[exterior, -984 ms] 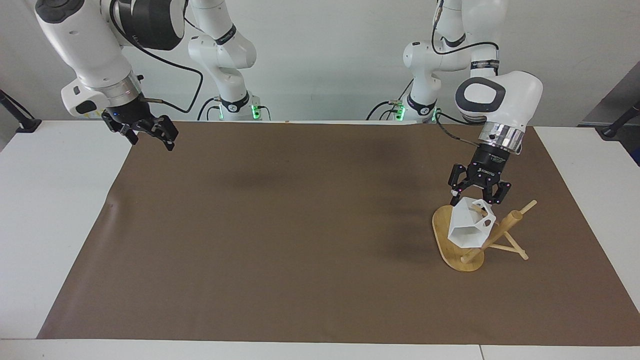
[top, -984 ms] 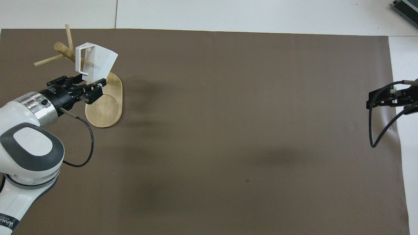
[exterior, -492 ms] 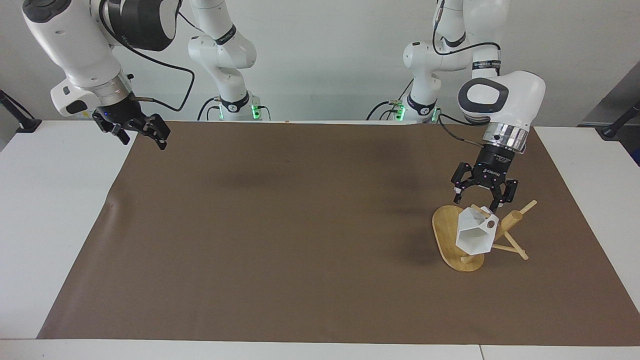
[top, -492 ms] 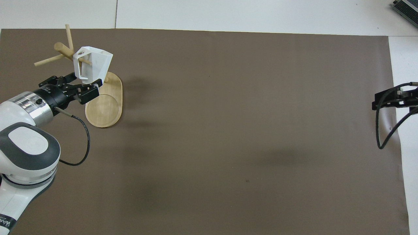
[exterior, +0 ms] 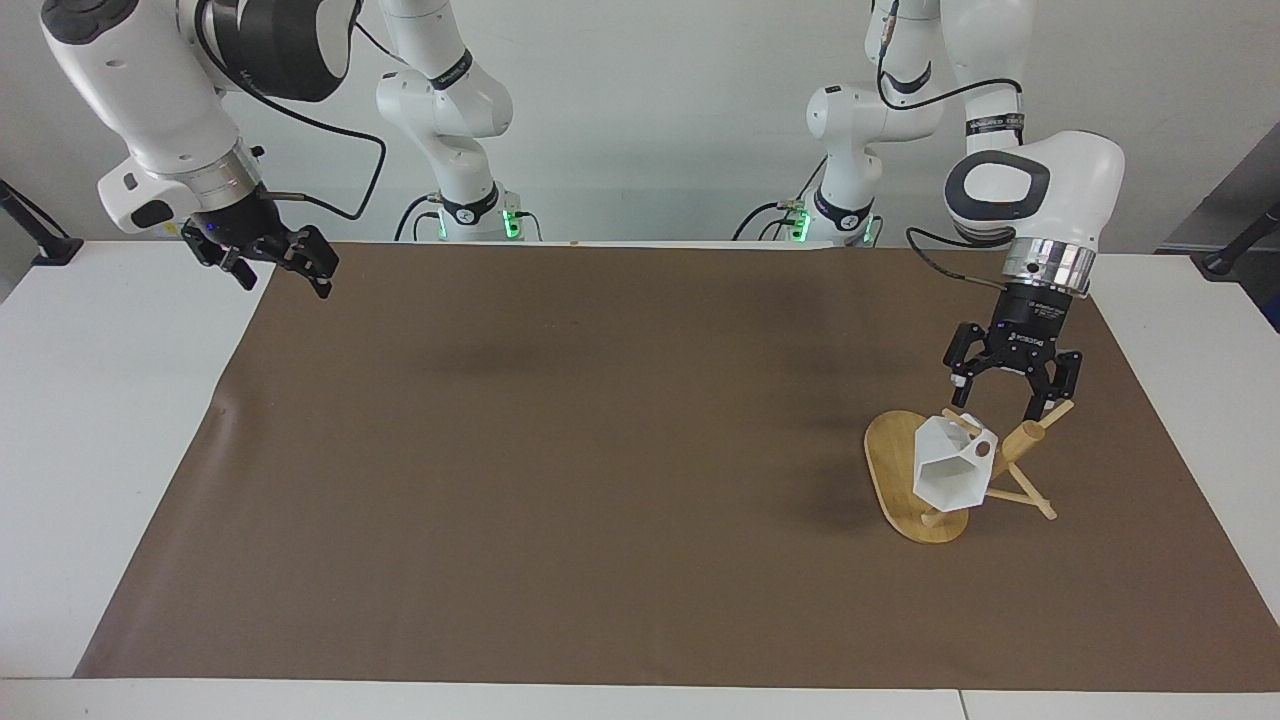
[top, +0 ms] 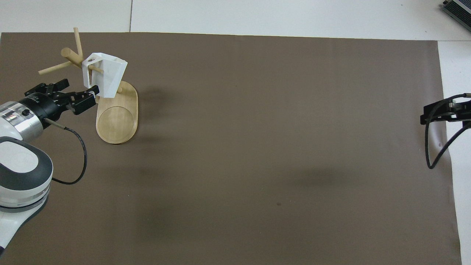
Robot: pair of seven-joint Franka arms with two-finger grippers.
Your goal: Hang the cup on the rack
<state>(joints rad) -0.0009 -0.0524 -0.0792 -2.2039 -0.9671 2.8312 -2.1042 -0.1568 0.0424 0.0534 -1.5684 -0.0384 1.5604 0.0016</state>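
Two end effectors are in view, and only the left end effector (exterior: 1012,392) is near the work. Its fingers are spread and hold nothing; in the facing view it hangs at the right of the frame, just above the rack (exterior: 935,480) and clear of it. Down and toward frame centre from it hangs the cup (exterior: 950,470), its blocky handle threaded on a thin peg (top: 96,68), mouth tipped toward the lower edge of the frame. That peg's long axis runs slantwise out from the thick central post (exterior: 1022,442), so any parting move should, I judge, go up and away without brushing the handle. The rack's oval base (top: 117,114) sits on the brown desk (exterior: 600,450) at the left arm's end. The right end effector (exterior: 283,262) waits at upper left of the facing view; its fingers are open.
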